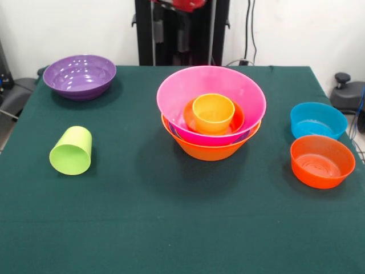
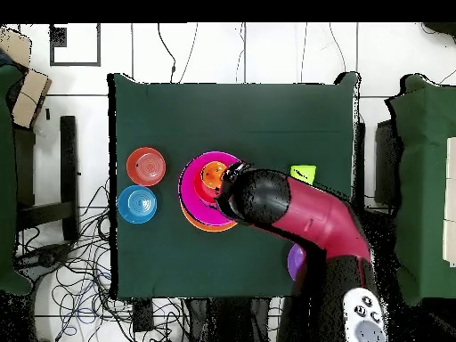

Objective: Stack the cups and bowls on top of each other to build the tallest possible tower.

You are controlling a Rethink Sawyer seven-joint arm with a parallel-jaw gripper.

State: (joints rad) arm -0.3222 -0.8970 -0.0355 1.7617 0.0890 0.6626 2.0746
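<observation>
Green cloth covers the desk (image 1: 171, 228). At its centre we note the tower (image 1: 211, 117): glossy yellow-orange bowl (image 1: 210, 149) outermost, pink bowl (image 1: 211, 91) nested inside, then a red-orange bowl (image 1: 235, 121) holding the upright orange cup (image 1: 213, 113). Lime cup (image 1: 72, 150) lies tipped. Claw state: cannot tell.

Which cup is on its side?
The lime green cup, alone left of the tower, mouth toward the front camera. The orange cup stands upright inside the tower.
</observation>
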